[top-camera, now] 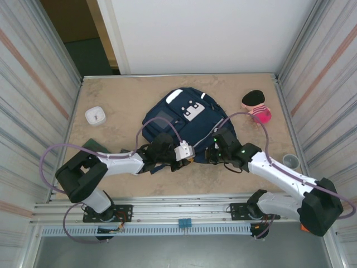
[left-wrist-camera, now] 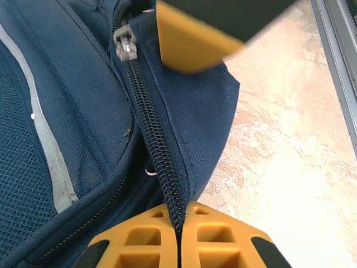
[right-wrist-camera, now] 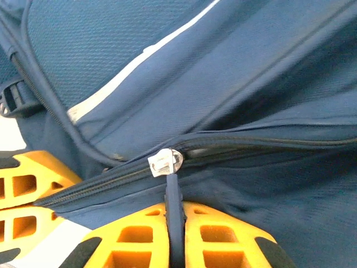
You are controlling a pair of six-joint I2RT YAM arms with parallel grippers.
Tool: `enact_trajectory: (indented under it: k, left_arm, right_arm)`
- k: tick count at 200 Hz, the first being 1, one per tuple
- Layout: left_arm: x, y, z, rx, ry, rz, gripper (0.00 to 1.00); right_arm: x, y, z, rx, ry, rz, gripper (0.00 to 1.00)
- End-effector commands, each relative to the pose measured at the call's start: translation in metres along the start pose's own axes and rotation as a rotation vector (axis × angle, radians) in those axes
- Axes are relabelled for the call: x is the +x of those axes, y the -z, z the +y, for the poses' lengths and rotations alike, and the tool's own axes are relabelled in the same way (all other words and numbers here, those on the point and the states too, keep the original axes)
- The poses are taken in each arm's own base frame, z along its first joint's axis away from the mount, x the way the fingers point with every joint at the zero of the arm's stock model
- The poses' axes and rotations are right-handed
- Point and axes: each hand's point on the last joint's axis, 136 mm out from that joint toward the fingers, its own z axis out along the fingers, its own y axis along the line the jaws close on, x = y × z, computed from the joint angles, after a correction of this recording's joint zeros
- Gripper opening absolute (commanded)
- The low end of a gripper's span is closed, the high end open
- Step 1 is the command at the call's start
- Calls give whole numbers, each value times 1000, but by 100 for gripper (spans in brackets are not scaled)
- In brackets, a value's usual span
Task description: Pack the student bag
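The student bag (top-camera: 184, 117) lies flat mid-table, navy with white stripes and a white front patch. Both grippers meet at its near edge. My left gripper (top-camera: 195, 154) is shut on the bag's closed zipper seam (left-wrist-camera: 159, 167), with the black teeth running between its orange fingers (left-wrist-camera: 139, 240). Farther along that seam sits the silver zipper slider (left-wrist-camera: 125, 44). My right gripper (top-camera: 212, 154) is shut on the navy zipper pull tab (right-wrist-camera: 174, 201), which hangs from the slider (right-wrist-camera: 165, 162). Beyond the slider the zipper gapes slightly.
A white round container (top-camera: 96, 115) sits at the left. A pink and black item (top-camera: 256, 106) lies at the back right. A grey cup (top-camera: 290, 161) stands by the right wall, and a dark green object (top-camera: 95, 146) lies under the left arm. Metal walls close both sides.
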Motion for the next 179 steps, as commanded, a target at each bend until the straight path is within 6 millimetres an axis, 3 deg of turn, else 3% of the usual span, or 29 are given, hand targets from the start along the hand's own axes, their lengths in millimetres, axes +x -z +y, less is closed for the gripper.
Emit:
enact_trajectory:
  k: [1,53,91,114,132,156,179]
  left_arm:
    - [-4,11,7,-25,-35,8,0]
    - [2,21,11,-48,-36,32,0]
    - [10,37,40,-168,69,58,0]
    - [20,48,66,-281,127,103,11]
    - [22,58,74,-317,152,112,27]
    - [4,66,56,-240,117,57,55]
    - [-13,73,36,-188,88,30,64]
  right_arm:
    - [-10,15,-29,75,-38,-46,6]
    - [-13,18,-57,55,-98,-21,0]
    - [-5,17,-22,-121,-72,-13,0]
    - [4,9,-5,-156,-75,-12,0]
    - [7,4,15,-192,-61,-23,0]
    - [5,-4,31,-217,-53,-35,0]
    - [6,-10,41,-231,-37,-23,0]
